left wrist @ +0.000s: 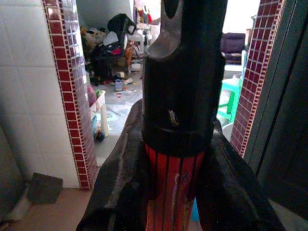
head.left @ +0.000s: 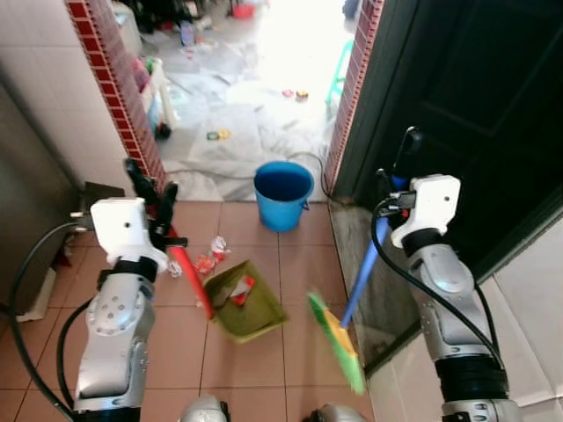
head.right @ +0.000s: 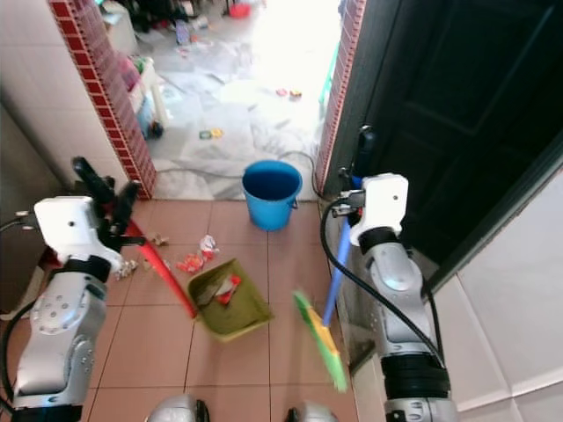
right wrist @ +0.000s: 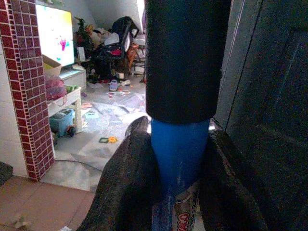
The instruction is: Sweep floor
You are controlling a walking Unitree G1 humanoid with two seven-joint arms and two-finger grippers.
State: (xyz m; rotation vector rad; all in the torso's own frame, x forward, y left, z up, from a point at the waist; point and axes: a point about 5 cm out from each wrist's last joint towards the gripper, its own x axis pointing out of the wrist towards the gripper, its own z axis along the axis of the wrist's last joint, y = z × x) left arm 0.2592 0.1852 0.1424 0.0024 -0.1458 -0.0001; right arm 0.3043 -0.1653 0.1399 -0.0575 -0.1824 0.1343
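Observation:
My left gripper (head.left: 158, 204) is shut on the red handle (head.left: 190, 278) of an olive-green dustpan (head.left: 246, 303) that rests on the terracotta tiles with red and white scraps in it. More crumpled litter (head.left: 211, 257) lies just beyond the pan. My right gripper (head.left: 398, 180) is shut on the blue broom handle (head.left: 362, 274), whose black end cap sticks up above the fingers. The green and yellow broom head (head.left: 338, 341) hangs blurred beside the pan's right side. Both handles show clamped between the fingers (left wrist: 120, 178) in the wrist views, red stick (left wrist: 171, 192) and blue stick (right wrist: 178, 159).
A blue bucket (head.left: 283, 193) stands at the doorway ahead. A dark door (head.left: 457, 105) and raised threshold run along my right, a red-tiled wall edge (head.left: 114, 79) on my left. Beyond the doorway the grey floor (head.left: 246, 105) is strewn with papers and clutter.

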